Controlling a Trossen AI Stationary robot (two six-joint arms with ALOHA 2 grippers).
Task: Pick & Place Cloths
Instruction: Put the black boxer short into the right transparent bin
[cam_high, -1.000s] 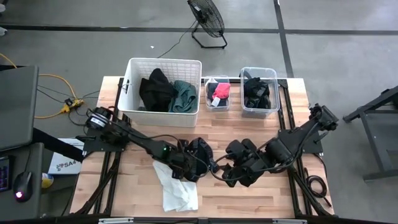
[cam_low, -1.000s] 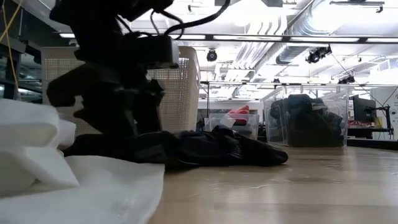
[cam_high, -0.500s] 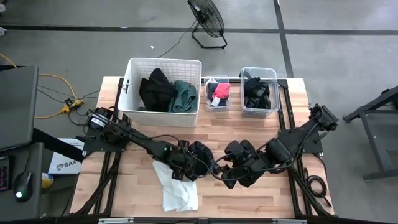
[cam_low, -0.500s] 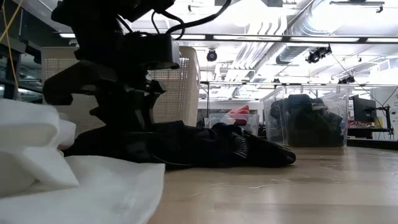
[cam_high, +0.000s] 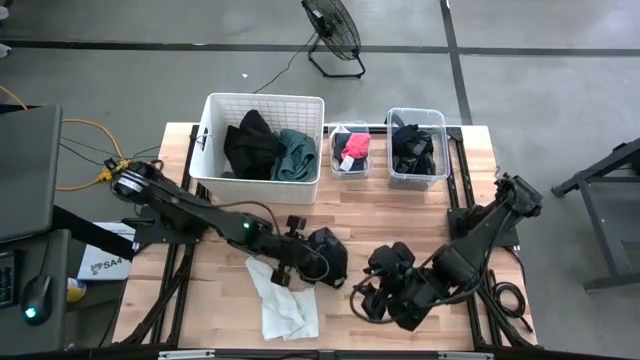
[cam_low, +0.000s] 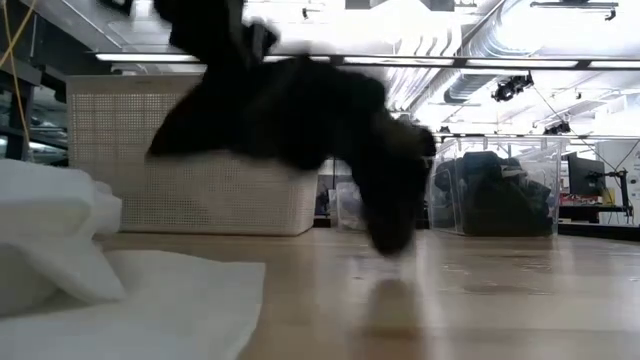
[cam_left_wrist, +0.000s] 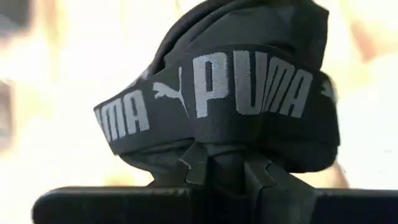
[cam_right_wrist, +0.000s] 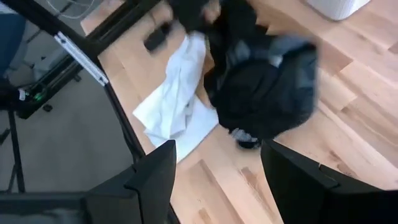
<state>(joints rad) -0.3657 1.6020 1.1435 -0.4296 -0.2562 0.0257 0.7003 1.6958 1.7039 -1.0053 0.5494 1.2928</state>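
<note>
A black cloth (cam_high: 330, 255) with a grey-lettered waistband (cam_left_wrist: 205, 93) hangs bunched over the table's middle, and my left gripper (cam_high: 306, 264) is shut on it. In the low view the black cloth (cam_low: 310, 110) is off the wood. A white cloth (cam_high: 283, 300) lies crumpled flat on the table near the front edge, left of centre. My right gripper (cam_high: 368, 298) hovers open to the right of the black cloth, with nothing between its fingers (cam_right_wrist: 152, 180). My left gripper pinches a gathered fold of the black cloth just under the lettered waistband (cam_left_wrist: 221, 146) between its two fingers (cam_left_wrist: 194, 163). The fingers slant downward from the table's left. The cloth is lifted clear, bunched around the fingertips, one end (cam_low: 392, 225) drooping lowest.
A white slatted basket (cam_high: 262, 98) at the back left holds black and teal cloths. Two clear tubs stand to its right: a small tub (cam_high: 349, 172) with a red-pink piece and a larger tub (cam_high: 417, 182) with a black piece. Bare wood lies at the right front.
My left gripper has shut on the black cloth and gone up, lifting it off the table into a hanging bunch. My right gripper, still open, has drawn back toward the table's near edge. The white cloth has stayed where it was.
</note>
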